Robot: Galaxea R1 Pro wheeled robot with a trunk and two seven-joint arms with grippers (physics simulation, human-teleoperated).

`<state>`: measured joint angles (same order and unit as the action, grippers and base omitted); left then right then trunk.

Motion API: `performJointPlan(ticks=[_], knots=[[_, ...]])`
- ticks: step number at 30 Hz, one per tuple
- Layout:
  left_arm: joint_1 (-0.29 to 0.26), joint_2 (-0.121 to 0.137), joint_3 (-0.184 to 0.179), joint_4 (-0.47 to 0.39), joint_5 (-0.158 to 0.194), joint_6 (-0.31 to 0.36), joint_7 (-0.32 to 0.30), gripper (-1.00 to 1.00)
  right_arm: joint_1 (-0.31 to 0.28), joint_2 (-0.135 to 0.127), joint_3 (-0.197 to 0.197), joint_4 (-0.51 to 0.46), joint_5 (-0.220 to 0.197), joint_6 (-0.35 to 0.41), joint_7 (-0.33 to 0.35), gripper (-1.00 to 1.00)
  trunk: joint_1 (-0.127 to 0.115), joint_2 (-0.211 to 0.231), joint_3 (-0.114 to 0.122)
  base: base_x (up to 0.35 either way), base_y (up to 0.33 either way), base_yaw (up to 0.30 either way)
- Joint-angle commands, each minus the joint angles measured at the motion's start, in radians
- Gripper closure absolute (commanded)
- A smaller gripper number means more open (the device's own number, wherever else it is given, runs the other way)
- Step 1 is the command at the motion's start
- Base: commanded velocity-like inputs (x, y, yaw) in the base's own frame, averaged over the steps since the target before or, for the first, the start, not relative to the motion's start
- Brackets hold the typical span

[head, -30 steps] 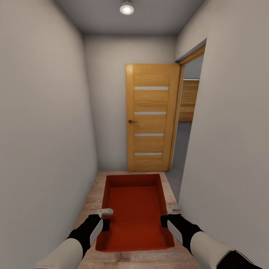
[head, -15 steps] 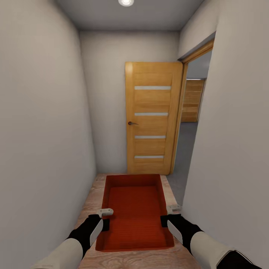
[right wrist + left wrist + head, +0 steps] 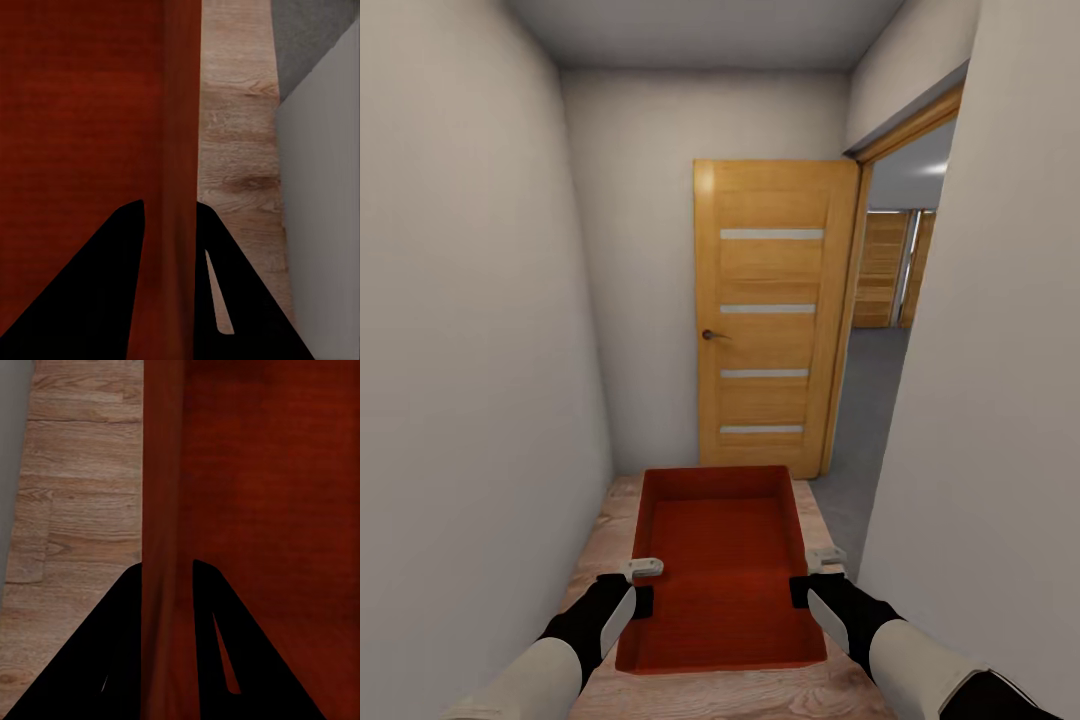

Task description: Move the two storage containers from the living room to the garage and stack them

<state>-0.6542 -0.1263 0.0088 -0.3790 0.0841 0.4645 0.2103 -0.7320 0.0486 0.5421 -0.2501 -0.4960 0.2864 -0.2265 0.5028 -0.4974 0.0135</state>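
Observation:
One orange-red storage container (image 3: 720, 560) hangs level in front of me over the light wood plank floor (image 3: 610, 520) of a narrow corridor. My left gripper (image 3: 642, 580) is shut on its left wall and my right gripper (image 3: 815, 575) is shut on its right wall. In the left wrist view the left gripper (image 3: 166, 566) straddles the container's wall (image 3: 161, 472). In the right wrist view the right gripper (image 3: 170, 204) pinches the opposite wall (image 3: 180, 97). Through the doorway at right I see the garage's grey floor (image 3: 870, 400) and wood-plank wall (image 3: 885, 270).
Plain grey-white walls close in on the left (image 3: 470, 400) and right (image 3: 1000, 420). A wooden door (image 3: 770, 310) with narrow glass strips stands swung open against the end wall. The doorway beside it (image 3: 880, 330) opens to the right.
The whole view has moved forward along the corridor: door and doorway look larger, and the ceiling lamp has left the top edge. Both grippers keep the same hold on the container.

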Motion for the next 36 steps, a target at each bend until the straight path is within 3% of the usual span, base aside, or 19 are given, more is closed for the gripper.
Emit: performJointPlan(ticks=[1,36], knots=[[0.001,0.043,-0.007,0.017,-0.012,0.008,0.011,1.0,-0.001,-0.001,0.007,-0.005,0.007,-0.024,-0.008,1.0,0.001,-0.001,0.0,0.323,0.0,0.0],[0.001,0.047,-0.006,0.017,-0.012,0.008,0.011,1.0,-0.001,-0.001,0.007,-0.005,0.007,-0.024,-0.007,1.0,0.001,-0.001,0.0,0.323,0.0,0.0]])
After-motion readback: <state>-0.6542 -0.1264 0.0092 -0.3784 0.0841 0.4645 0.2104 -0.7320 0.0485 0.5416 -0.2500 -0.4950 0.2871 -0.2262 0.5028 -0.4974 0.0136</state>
